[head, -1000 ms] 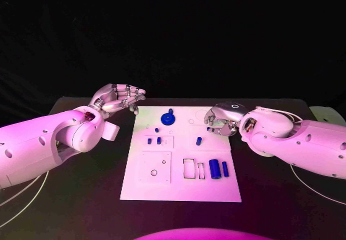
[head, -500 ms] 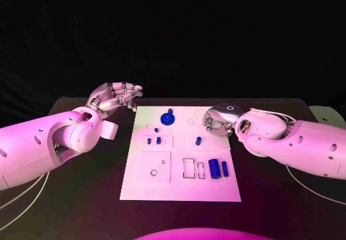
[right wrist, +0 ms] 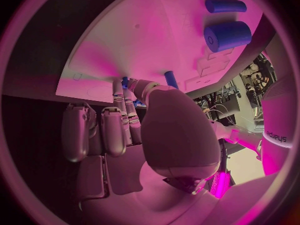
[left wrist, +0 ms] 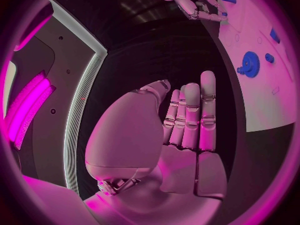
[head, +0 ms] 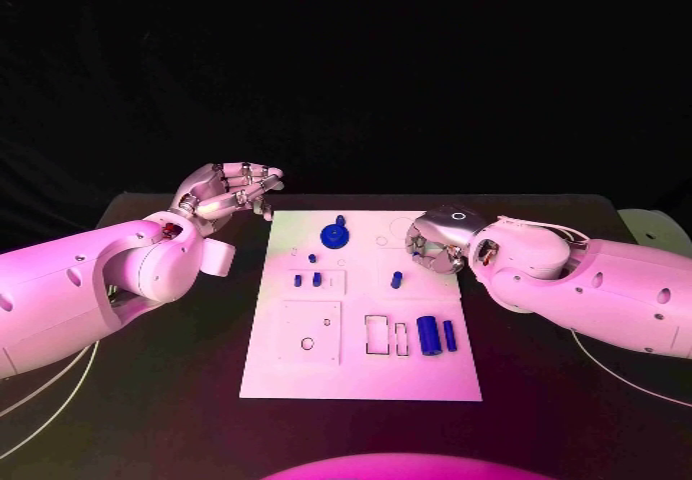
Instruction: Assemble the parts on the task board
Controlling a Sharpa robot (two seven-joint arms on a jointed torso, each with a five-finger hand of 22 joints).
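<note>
The white task board point(head: 361, 375) lies in the middle of the black table. On it sit a blue gear point(head: 336, 236), two short pegs point(head: 307, 281), a single peg point(head: 397, 279) and two blue cylinders point(head: 437, 336). My right hand point(head: 437, 242) hovers over the board's far right corner with fingers curled in. In the right wrist view a small blue part point(right wrist: 125, 81) shows pinched at its fingertips. My left hand point(head: 231, 192) is raised off the board's far left corner, fingers apart, holding nothing. The gear point(left wrist: 250, 64) also appears in the left wrist view.
Recessed slots and holes mark the board's near half point(head: 378, 336). Bare black table point(head: 159, 400) runs on both sides of the board. A pale object point(head: 642, 228) sits at the table's far right edge.
My left hand has lifted slightly and drawn a little away from the board. My right arm has rolled slightly, with the hand staying over the far right corner.
</note>
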